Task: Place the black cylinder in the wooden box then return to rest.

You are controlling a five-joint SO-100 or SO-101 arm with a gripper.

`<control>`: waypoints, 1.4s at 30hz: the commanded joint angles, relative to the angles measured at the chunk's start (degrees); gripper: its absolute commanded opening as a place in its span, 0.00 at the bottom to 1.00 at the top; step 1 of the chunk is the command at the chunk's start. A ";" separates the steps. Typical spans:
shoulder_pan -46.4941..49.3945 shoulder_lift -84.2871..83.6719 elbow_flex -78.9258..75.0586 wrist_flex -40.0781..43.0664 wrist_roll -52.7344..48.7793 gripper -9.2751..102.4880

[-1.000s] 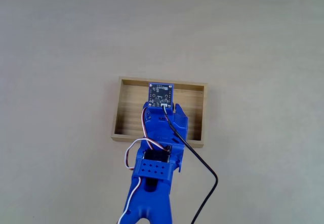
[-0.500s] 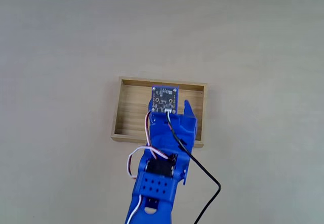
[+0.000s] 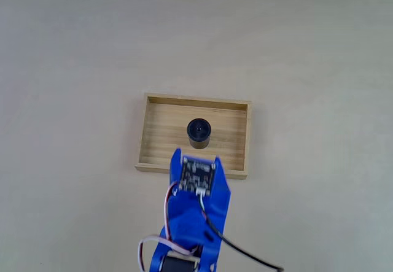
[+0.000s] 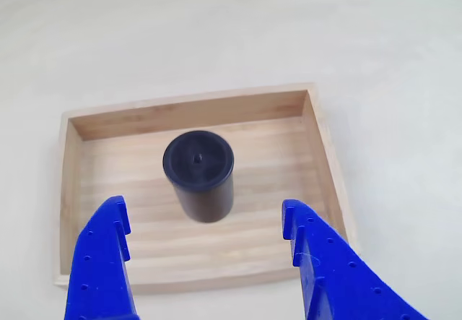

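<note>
The black cylinder (image 3: 198,132) (image 4: 199,175) stands upright near the middle of the wooden box (image 3: 156,126) (image 4: 281,107), free of any grip. The blue gripper (image 4: 204,217) is open, its two fingers spread wide on either side and short of the cylinder, with nothing between them. In the fixed view the blue arm with its small circuit board (image 3: 198,177) sits over the box's near wall, below the cylinder; the fingertips show on either side of the board.
The box rests on a plain pale tabletop (image 3: 73,51). Red, white and black cables (image 3: 169,223) trail from the arm toward the bottom edge of the fixed view.
The arm has pulled back toward the bottom of the fixed view, uncovering the cylinder, which now stands alone in the box.
</note>
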 commanded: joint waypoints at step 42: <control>-4.83 -40.52 33.40 33.22 -8.44 0.08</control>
